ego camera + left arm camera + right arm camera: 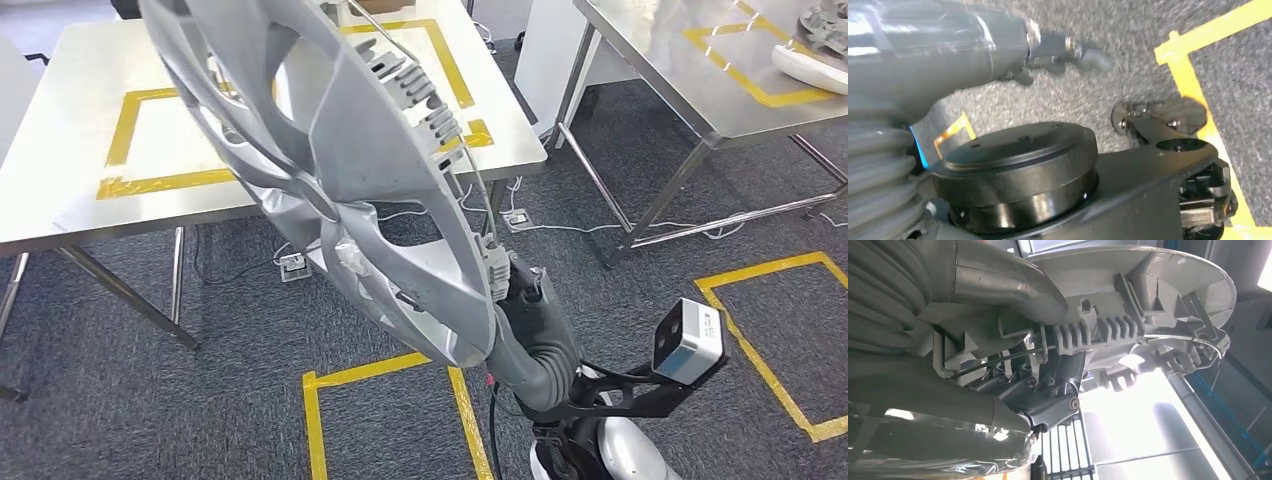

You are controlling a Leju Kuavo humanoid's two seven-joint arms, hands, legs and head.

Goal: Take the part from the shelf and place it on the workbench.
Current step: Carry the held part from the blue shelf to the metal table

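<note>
Silver wheel cover (340,170), nearest the head camera, held aloft on edge, tilting from upper left down to the right hand (525,300), whose fingers (1048,390) clasp its ribbed rim; workbench (60,150) beyond. Left hand (1053,55): fingers open, holding nothing.

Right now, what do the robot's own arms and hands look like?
The right arm ends in a grey ribbed cover, with a thin dark cable beside it and a silver shell below. A white-and-black camera box sits on a black bracket. The left hand has dark grey fingers past a glossy grey casing.
</note>
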